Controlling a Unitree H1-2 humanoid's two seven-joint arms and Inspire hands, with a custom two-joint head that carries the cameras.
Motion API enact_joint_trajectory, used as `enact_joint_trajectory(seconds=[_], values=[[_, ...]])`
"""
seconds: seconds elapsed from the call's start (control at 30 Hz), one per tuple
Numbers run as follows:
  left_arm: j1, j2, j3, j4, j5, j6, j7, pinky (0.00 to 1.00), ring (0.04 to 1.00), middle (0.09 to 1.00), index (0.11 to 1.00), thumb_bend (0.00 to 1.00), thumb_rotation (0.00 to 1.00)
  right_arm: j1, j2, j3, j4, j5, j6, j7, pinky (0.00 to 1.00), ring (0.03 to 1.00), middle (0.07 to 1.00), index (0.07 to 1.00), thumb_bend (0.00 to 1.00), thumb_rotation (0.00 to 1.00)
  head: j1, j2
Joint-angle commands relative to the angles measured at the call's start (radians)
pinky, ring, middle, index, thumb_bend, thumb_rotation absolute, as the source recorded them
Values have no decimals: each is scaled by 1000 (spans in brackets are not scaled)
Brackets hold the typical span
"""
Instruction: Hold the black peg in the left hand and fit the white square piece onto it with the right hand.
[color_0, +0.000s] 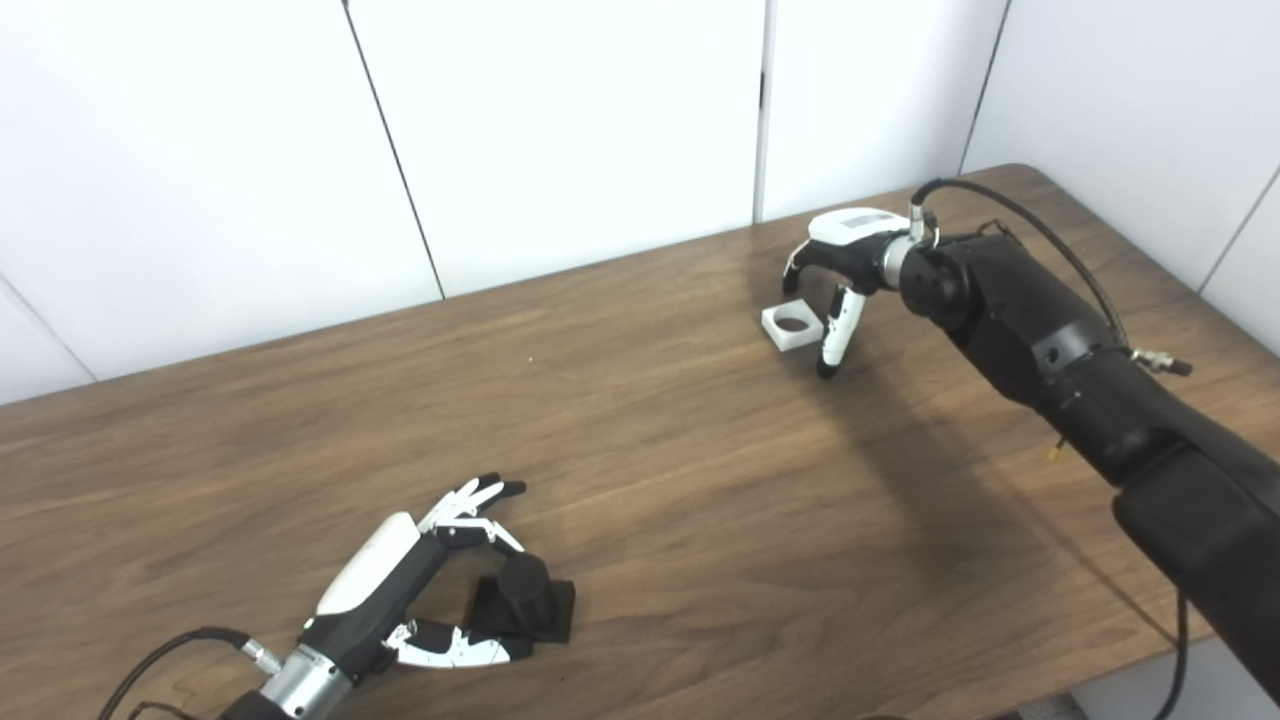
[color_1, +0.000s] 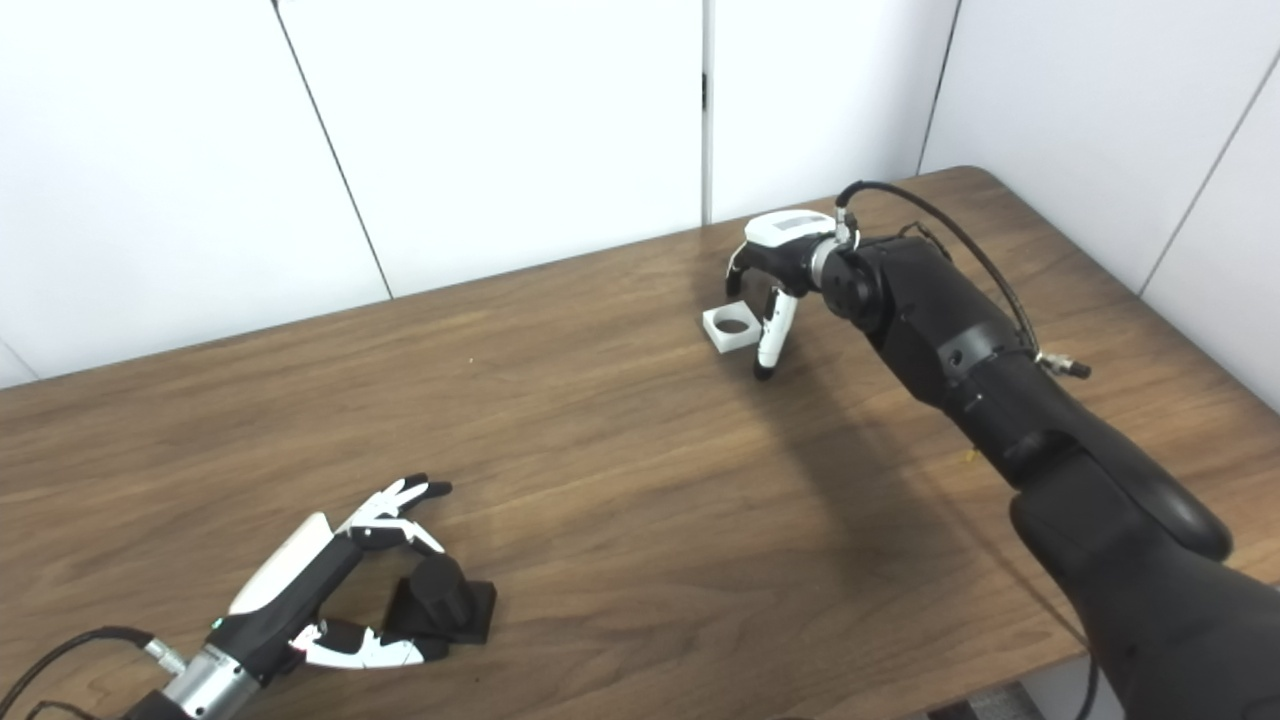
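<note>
The black peg (color_0: 527, 595), a short cylinder on a square black base, stands on the table near the front left. My left hand (color_0: 425, 575) is open around it, fingers above and thumb below, not clearly gripping. Far right at the back, the white square piece (color_0: 792, 326) with a round hole lies flat on the table. My right hand (color_0: 838, 275) hovers over it, open, fingers arched down behind it and thumb pointing down just to its right.
The brown wooden table (color_0: 650, 470) runs to a white panelled wall at the back. Its front edge shows at the lower right. My right forearm (color_0: 1060, 350) stretches across the table's right side, with a cable looping over it.
</note>
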Motion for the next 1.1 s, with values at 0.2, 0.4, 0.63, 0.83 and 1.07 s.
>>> enact_joint_trajectory(seconds=[0.2,0.4,0.63,0.83,1.07], values=[[20,18,-22,-4,59,32,-31,997,1000,942,493,521,63,-17,44,43,31,-15,-29,-52,819,877,843,667,743,240,3,0],[19,18,-23,3,57,21,-27,995,1000,942,493,521,64,-25,54,55,60,-20,-31,-68,818,867,823,517,550,165,4,1],[22,19,-24,-2,57,21,-25,996,1000,941,493,521,64,-25,54,64,64,-26,-24,-76,812,852,799,491,514,148,6,5],[23,21,-26,-3,62,23,-23,990,999,942,493,521,64,-16,52,60,63,-16,-30,-85,799,836,780,488,512,146,7,6],[26,19,-26,-5,57,30,-26,995,1000,941,493,521,64,-10,50,57,59,-10,-27,-89,794,824,768,486,514,144,5,9]])
